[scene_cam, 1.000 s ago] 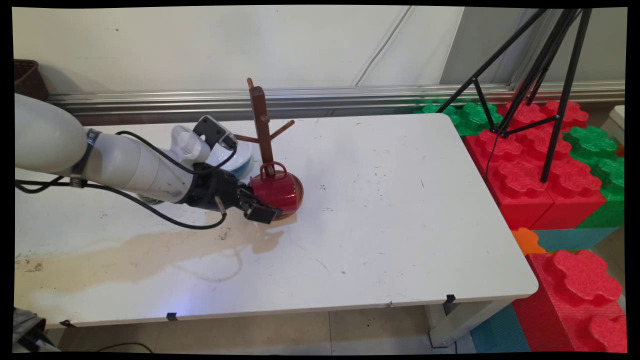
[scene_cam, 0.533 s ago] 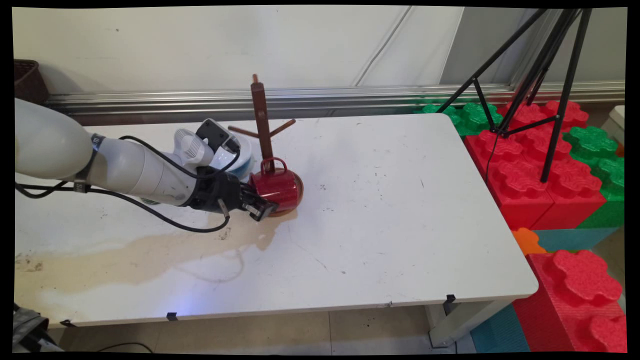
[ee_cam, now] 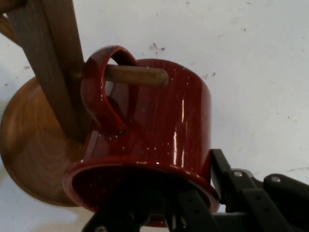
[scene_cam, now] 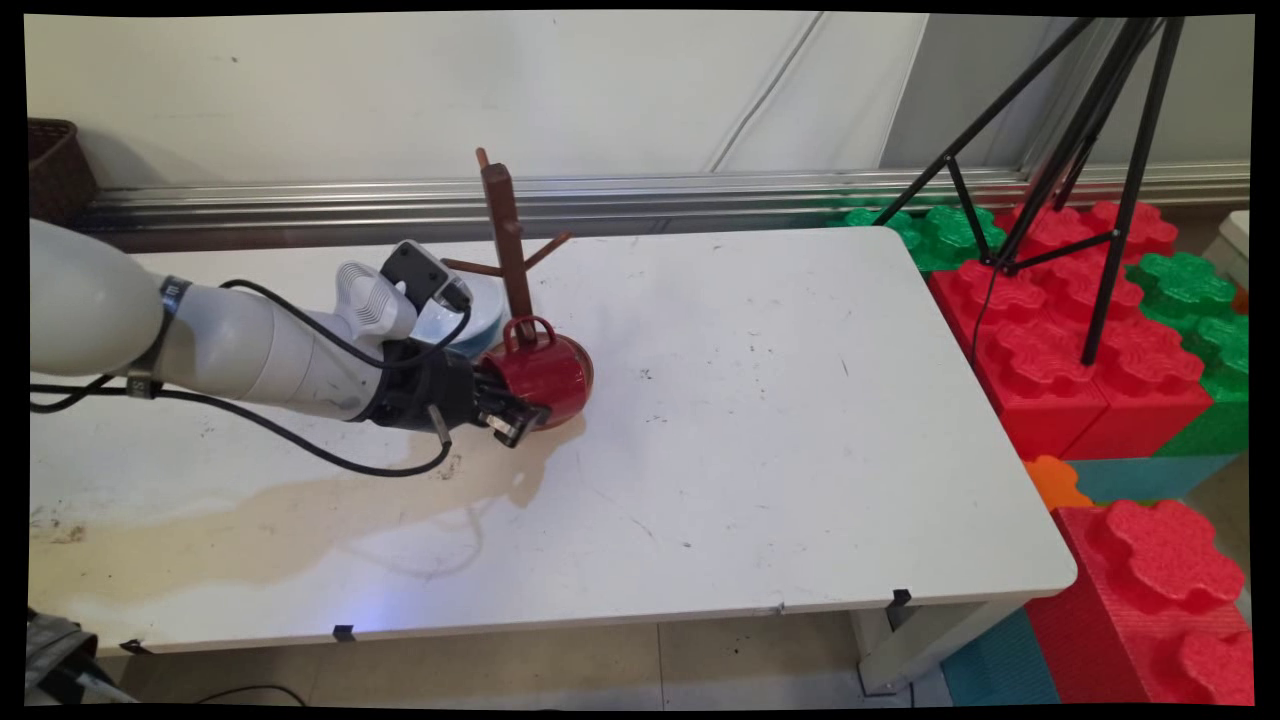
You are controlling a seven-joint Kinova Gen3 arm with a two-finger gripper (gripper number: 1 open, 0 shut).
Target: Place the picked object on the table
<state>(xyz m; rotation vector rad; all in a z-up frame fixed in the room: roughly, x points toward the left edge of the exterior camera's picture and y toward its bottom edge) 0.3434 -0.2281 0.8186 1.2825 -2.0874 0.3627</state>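
The black claw (scene_cam: 512,412) reaches in low from the bench's left side and grips the rim of a red mug (scene_cam: 535,372), one finger outside the wall and the other inside the mouth. The mug lies on its side, mouth toward the claw and bottom pointing away, in the left half of the bench (scene_cam: 760,420), nearer the far edge than the near one.

In the hand view the mug (ee_cam: 159,125) fills the middle, with its rim at the bottom among the black linkage. The outer finger (ee_cam: 227,181) presses against the rim's right side. The handle (ee_cam: 99,94) is threaded over a short wooden peg (ee_cam: 137,76) that juts from the post of a wooden mug tree (ee_cam: 50,63). The peg's rounded end pokes out past the handle and lies along the mug's outer wall.

In the main view the mug tree (scene_cam: 505,240) stands just behind the mug, its post leaning slightly toward the left, with two more pegs branching off higher up. Its round base sits under and behind the mug, mostly hidden by it.

Just left of the tree, behind the wrist, lies a pale blue and white dish (scene_cam: 475,315), partly covered by the arm. A broad tan shadow (scene_cam: 280,510) spreads across the bench from below the claw toward the left edge.
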